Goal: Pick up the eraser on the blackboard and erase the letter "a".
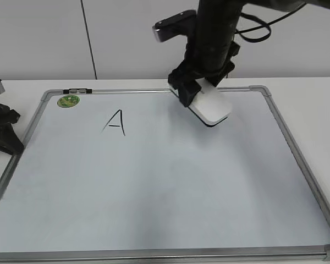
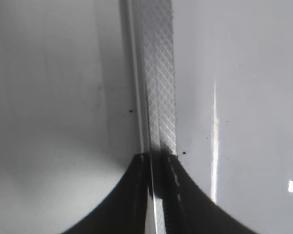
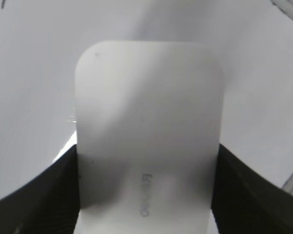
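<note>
The whiteboard (image 1: 170, 192), a pale board in a silver frame, lies flat on the table. My right gripper (image 1: 201, 93) is shut on the white eraser (image 1: 210, 107) and holds it above the board's upper middle; the eraser (image 3: 149, 141) fills the right wrist view between the jaws (image 3: 146, 195). A black capital "A" (image 1: 115, 122) stands at the upper left. No lowercase "a" shows anywhere on the board. My left gripper (image 1: 3, 129) rests off the board's left edge; the left wrist view shows its jaws (image 2: 157, 195) closed together over the board's frame strip (image 2: 158, 73).
A round green magnet (image 1: 68, 101) sits in the board's top left corner, with a black and silver marker (image 1: 77, 91) on the top frame beside it. White table surrounds the board; a pale wall stands behind.
</note>
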`<action>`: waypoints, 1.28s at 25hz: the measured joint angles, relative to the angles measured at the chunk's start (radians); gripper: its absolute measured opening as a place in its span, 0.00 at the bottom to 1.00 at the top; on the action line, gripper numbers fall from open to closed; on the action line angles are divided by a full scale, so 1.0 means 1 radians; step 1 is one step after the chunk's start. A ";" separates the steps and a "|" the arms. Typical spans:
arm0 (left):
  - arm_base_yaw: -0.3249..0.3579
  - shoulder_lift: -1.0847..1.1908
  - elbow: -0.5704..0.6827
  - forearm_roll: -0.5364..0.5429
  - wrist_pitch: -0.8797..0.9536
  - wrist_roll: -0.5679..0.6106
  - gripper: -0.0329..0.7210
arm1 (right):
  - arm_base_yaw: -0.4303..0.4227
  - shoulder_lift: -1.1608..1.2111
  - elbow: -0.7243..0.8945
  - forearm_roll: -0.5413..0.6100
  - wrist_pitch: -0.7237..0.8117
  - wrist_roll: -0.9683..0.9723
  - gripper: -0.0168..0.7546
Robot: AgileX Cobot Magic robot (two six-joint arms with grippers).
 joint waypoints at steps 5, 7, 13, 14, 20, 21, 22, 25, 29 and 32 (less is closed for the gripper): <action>0.000 0.000 0.000 0.000 0.000 0.000 0.10 | -0.095 -0.091 0.097 -0.009 0.000 0.044 0.70; 0.000 0.000 0.000 0.000 -0.002 0.000 0.10 | -0.142 -0.129 0.179 -0.012 0.000 0.069 0.70; 0.000 0.000 0.000 0.002 -0.002 0.000 0.10 | -0.294 -0.183 0.401 -0.001 -0.006 0.120 0.70; 0.000 0.000 0.000 0.002 -0.002 0.000 0.10 | -0.307 -0.186 0.429 0.002 -0.016 0.124 0.70; 0.000 0.000 0.000 0.002 -0.002 0.000 0.10 | -0.377 -0.186 0.567 0.058 -0.173 0.161 0.70; 0.000 0.000 0.000 0.002 -0.002 0.000 0.10 | -0.382 -0.186 0.573 0.058 -0.193 0.165 0.70; 0.000 0.000 0.000 0.002 -0.002 0.000 0.10 | -0.382 -0.186 0.576 0.068 -0.211 0.171 0.70; 0.000 0.000 0.000 0.002 -0.002 0.000 0.10 | -0.382 -0.186 0.578 0.083 -0.254 0.182 0.70; 0.000 0.000 0.000 0.000 -0.002 0.000 0.11 | -0.382 -0.186 0.576 0.093 -0.283 0.193 0.70; 0.000 0.000 0.000 0.000 -0.002 0.000 0.11 | -0.382 -0.148 0.543 0.095 -0.280 0.199 0.70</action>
